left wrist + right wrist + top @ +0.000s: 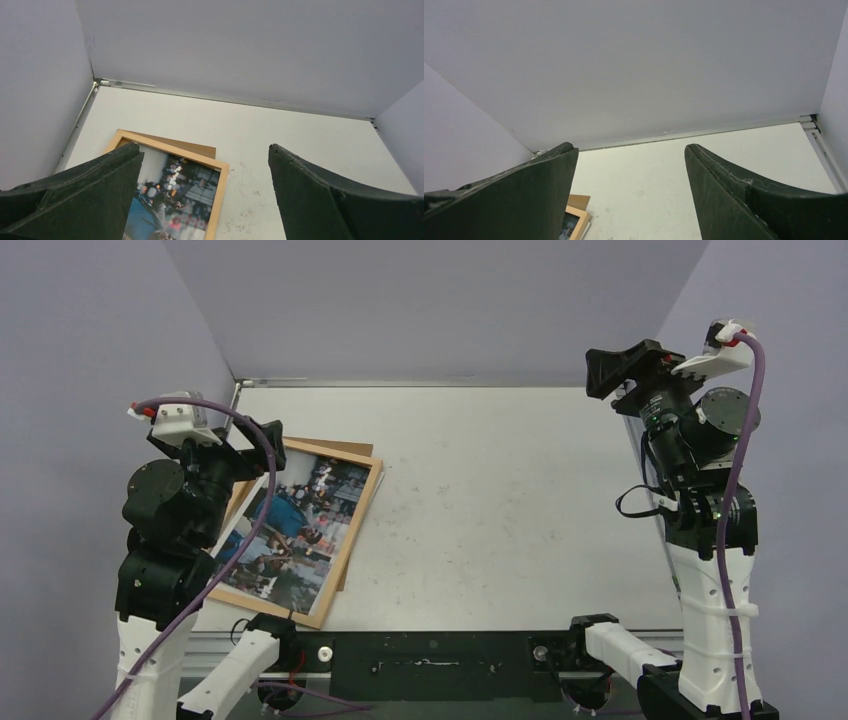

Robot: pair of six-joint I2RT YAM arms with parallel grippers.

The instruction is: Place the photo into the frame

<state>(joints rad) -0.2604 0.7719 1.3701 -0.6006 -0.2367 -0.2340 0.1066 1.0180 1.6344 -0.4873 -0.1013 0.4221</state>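
Photo (300, 530) lay face up inside the frame (354, 543) at the L side of the table (500, 500), closer to the near edge than the back wall. The pair sat skewed, long side running from near-L up toward far-R. The frame's pale wood border showed along the far, R and near sides. The L side was hidden under the L arm, so can't tell how the photo sat there. A brown board (345, 448) lay flat under the frame, its corner poking out past the far edge and a strip showing at the near-R edge. L gripper (265, 435) hung above the frame's far-L corner, jaws spread wide, nothing between them and not touching photo or frame. The L wrist cam looked down past both fingers (90, 190) onto the frame's far end, w/ the board corner behind it. R gripper (612, 370) was well apart, up at the far-R of the table near the R wall, raised off the surface, jaws also wide and empty. Its cam saw mostly back wall and bare tabletop, w/ only a frame corner at the bottom L.
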